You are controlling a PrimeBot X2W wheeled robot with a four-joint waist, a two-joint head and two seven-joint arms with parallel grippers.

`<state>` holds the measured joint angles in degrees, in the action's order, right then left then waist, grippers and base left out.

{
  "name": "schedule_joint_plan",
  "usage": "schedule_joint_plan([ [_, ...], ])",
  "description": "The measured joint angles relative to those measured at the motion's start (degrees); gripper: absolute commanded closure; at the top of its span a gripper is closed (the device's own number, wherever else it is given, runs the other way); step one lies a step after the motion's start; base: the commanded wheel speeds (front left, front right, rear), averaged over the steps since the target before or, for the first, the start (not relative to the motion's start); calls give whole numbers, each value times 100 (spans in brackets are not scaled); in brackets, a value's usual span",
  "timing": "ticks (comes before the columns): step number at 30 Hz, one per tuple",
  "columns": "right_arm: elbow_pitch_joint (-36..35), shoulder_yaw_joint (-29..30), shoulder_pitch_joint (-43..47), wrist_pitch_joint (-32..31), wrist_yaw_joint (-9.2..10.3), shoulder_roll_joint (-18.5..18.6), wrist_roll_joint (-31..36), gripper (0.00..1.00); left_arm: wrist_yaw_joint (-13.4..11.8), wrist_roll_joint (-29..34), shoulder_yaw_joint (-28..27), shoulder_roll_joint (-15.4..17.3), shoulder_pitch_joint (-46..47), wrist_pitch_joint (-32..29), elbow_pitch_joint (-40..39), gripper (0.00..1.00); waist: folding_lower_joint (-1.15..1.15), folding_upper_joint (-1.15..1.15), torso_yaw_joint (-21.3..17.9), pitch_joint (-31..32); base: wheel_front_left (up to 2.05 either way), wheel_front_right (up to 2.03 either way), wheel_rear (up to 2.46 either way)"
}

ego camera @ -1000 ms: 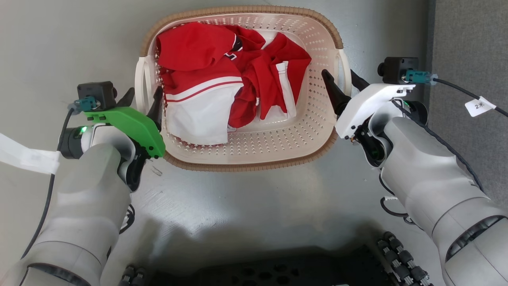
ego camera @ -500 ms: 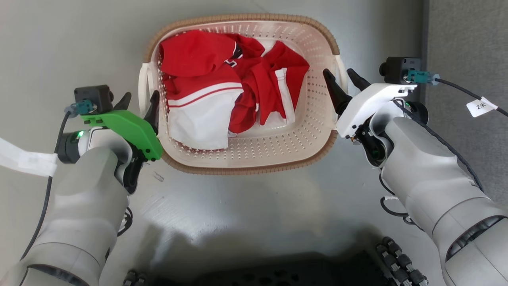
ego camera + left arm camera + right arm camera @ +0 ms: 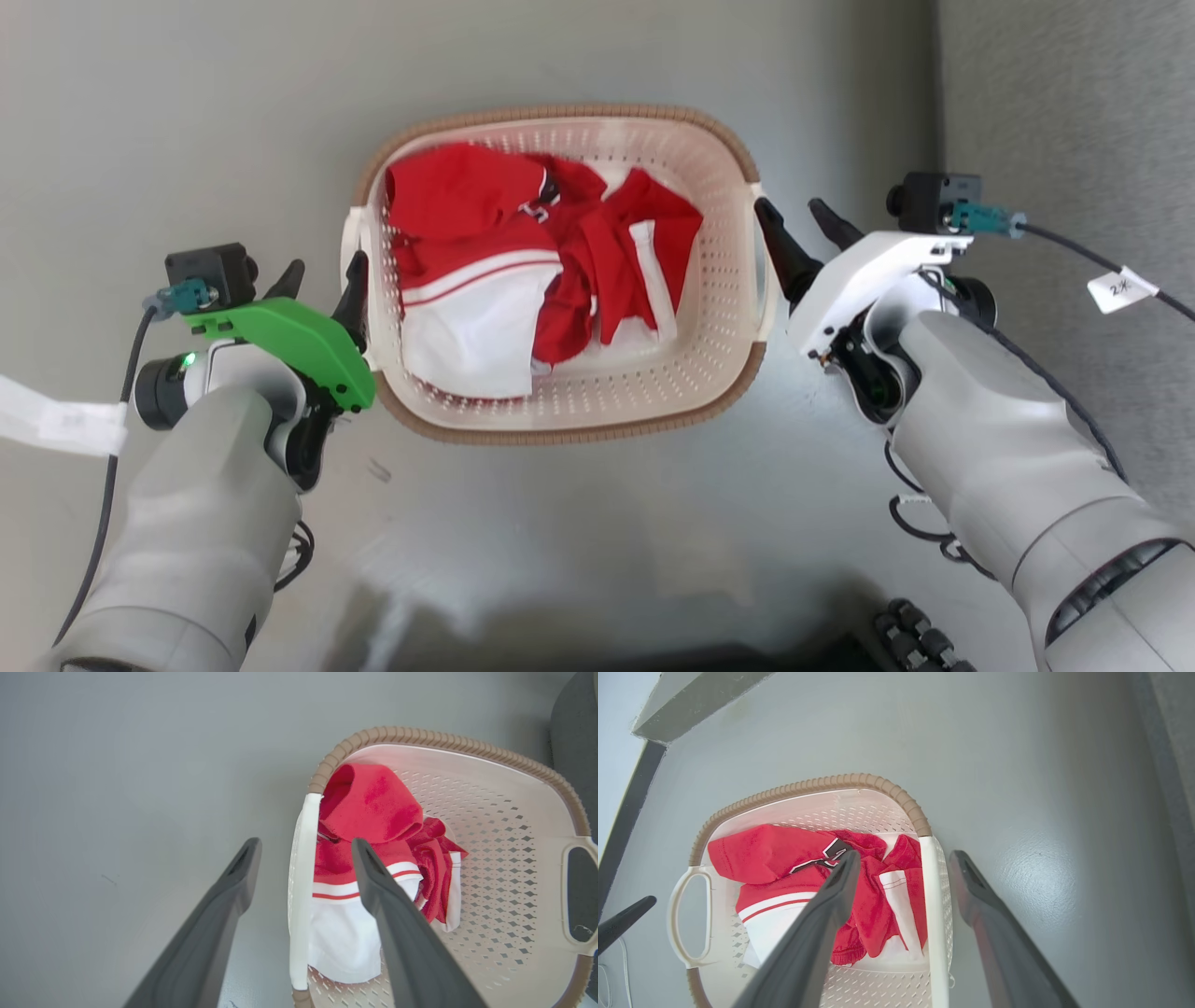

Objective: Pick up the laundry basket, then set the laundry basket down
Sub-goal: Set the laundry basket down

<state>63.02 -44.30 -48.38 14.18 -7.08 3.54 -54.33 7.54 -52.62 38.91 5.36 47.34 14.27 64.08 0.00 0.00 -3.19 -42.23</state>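
The laundry basket (image 3: 560,434), cream with a brown rim, stands on the grey floor with red and white clothes (image 3: 523,271) inside. My left gripper (image 3: 322,285) is open beside the basket's left handle (image 3: 349,245). In the left wrist view that handle (image 3: 299,896) lies in the gap of the left gripper (image 3: 303,847), apparently farther off and untouched. My right gripper (image 3: 792,213) is open at the right handle (image 3: 764,280). In the right wrist view the right gripper (image 3: 906,858) straddles the white handle bar (image 3: 934,914) without touching it.
A grey upholstered piece of furniture stands along the right side of the floor. My dark wheeled base (image 3: 915,635) shows at the bottom edge. A wall foot (image 3: 691,704) lies beyond the basket in the right wrist view.
The whole head view has shifted and the basket now looks smaller and farther away. Both grippers stayed open, and their fingertips sit a little clear of the handles they framed before.
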Motion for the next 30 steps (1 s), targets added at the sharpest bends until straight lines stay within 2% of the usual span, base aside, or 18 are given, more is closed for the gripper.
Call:
schedule_joint_plan([
  [16, -412, 365, 497, 0, 0, 94, 385, 0, 0, 148, -225, 156, -758, 14, -702, 0, -1, 0, -90, 1246, 0, 0, 0],
  [24, -646, 602, 983, 0, 0, 241, 580, 0, 0, 398, -530, 170, -1032, 15, -1180, 0, 0, 0, -89, 1820, 0, 0, 0],
  [30, -1023, 895, 1293, 0, 0, 318, 698, 0, 0, 622, -778, 305, -1452, 14, -1527, 0, 0, 0, -60, 2314, 0, 0, 0],
])
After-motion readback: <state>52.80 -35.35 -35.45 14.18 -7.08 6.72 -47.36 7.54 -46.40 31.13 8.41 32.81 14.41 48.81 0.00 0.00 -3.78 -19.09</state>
